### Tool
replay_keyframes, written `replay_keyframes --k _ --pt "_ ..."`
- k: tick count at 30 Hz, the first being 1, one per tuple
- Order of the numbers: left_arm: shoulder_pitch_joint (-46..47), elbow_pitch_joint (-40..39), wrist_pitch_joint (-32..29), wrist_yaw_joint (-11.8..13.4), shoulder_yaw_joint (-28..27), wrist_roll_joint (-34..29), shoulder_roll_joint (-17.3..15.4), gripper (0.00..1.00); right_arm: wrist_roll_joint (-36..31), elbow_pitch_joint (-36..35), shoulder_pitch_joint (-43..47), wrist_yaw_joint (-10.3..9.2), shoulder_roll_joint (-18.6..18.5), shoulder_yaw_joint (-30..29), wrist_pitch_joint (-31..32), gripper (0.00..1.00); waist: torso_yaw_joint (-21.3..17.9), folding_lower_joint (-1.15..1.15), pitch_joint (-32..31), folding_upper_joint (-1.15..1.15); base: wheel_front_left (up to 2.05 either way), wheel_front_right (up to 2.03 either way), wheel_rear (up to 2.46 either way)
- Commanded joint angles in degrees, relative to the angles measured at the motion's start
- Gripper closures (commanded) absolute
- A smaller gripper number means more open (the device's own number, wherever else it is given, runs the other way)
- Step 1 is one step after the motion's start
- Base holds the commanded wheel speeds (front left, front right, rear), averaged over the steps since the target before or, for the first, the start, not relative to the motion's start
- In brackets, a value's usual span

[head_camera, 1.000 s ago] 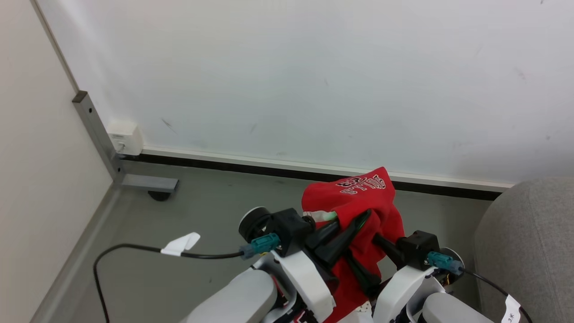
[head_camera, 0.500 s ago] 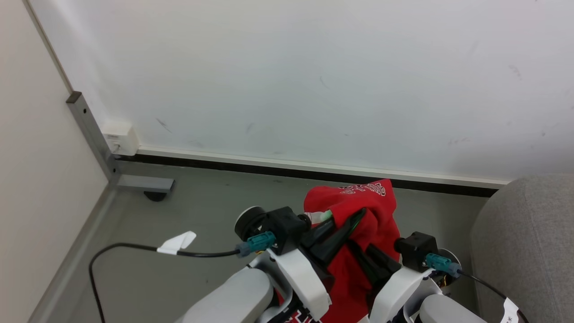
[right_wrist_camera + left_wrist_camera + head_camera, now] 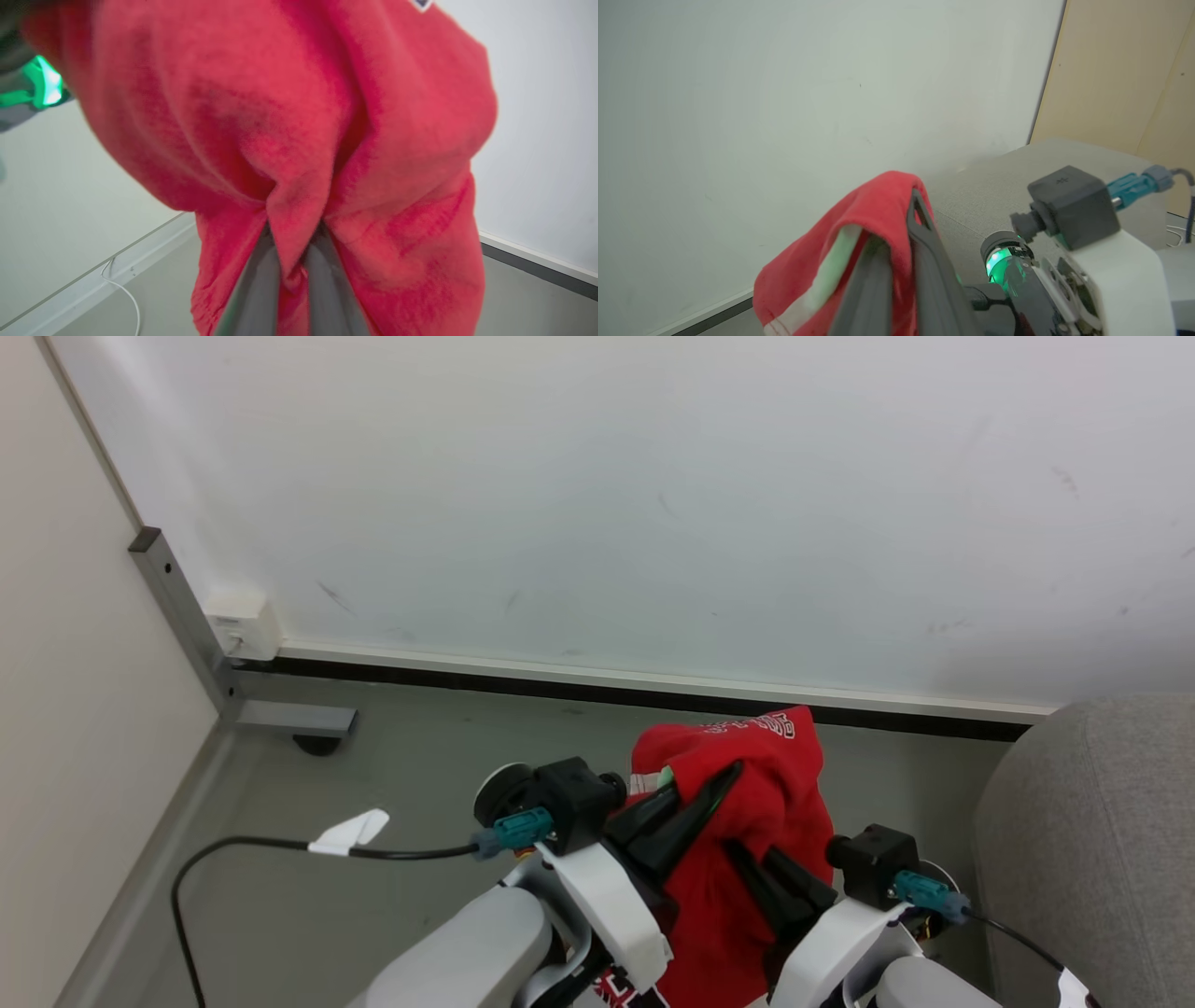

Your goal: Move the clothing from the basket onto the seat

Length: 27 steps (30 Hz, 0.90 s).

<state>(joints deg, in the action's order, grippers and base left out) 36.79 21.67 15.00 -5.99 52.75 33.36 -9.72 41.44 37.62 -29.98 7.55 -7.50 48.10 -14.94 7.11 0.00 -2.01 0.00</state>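
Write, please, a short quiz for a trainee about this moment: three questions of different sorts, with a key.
1. True or false: the red jersey lies on the grey sofa.
2. What does the right gripper pinch? A) a cable B) a fold of the jersey C) nothing
3. Fill in: in the head view, the sofa stands on the robot's ____ side.
Key: 1 false; 2 B; 3 right.
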Motion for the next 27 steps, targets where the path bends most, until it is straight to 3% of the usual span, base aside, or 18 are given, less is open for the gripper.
replay_keyframes --k 1,15,27 --pt "-0.8 0.7 0.0 0.3 -0.2 0.7 -0.5 0.00 0.1 -1.0 1.2 -0.12 -1.0 -0.6 -0.1 1.00 -0.2 0.00 0.1 0.00 0.00 0.00 0.00" --pt "-3.9 0.1 0.1 1.3 -1.4 1.5 -2.6 0.00 -2.9 -8.0 6.5 -0.12 -4.9 -8.1 -0.2 1.00 -3.1 0.00 0.8 0.00 0.00 0.00 0.00" --pt "-8.0 -6.8 0.1 1.6 -7.0 -3.7 -3.4 0.00 -8.1 -15.1 7.6 -0.12 -7.2 -15.8 -0.2 1.00 -13.2 0.00 2.3 0.00 0.00 0.00 0.00"
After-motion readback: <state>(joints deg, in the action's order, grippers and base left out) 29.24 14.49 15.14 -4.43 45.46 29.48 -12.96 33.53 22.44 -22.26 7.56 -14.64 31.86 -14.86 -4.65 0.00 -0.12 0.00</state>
